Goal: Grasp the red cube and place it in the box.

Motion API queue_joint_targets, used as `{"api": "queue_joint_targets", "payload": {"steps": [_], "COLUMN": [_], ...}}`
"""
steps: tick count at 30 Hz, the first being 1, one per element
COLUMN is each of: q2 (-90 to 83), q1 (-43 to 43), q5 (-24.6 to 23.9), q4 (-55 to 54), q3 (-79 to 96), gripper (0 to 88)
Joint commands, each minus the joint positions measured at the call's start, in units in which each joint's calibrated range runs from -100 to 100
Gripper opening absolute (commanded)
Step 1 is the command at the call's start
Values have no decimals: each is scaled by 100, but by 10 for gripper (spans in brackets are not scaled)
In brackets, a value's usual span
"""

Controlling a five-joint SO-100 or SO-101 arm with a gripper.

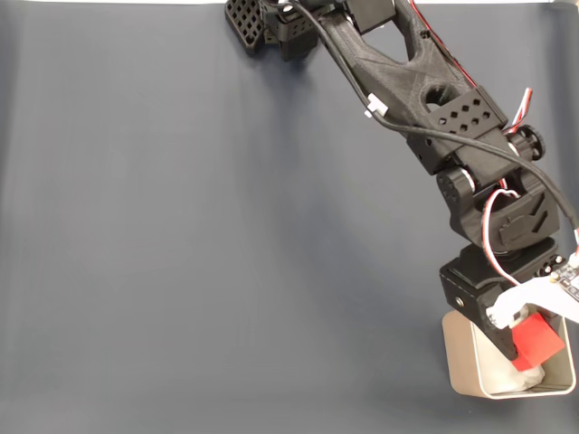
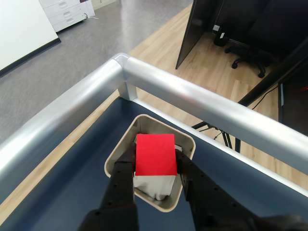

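Grasp done, transport apparently done: end effector [image 2: 155, 161] clamped on the red cube [image 2: 155, 155], held directly above the box [image 2: 120, 144] at the blue surface's [image 1: 226, 253] corner. Left, by judgement: opening and dropping. One red cube, one box, one arm [image 1: 407, 81].

Red cube [image 2: 155, 155] (plain), beige box [image 2: 185, 142]

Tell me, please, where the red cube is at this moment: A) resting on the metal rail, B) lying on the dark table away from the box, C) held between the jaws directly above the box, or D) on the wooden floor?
C: in the wrist view the red cube sits clamped between the jaws of the gripper over the open box.
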Motion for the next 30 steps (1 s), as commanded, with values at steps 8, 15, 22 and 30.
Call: {"api": "queue_joint_targets", "payload": {"steps": [8, 15, 22, 30], "q2": [-149, -158, -175, -297], "q1": [138, 146, 153, 153], "q5": [-132, -117, -78, -59], "q4": [-658, -773, -757, -748], "q3": [-133, -115, -60, 150], "gripper": [358, 396, 405, 405]}}
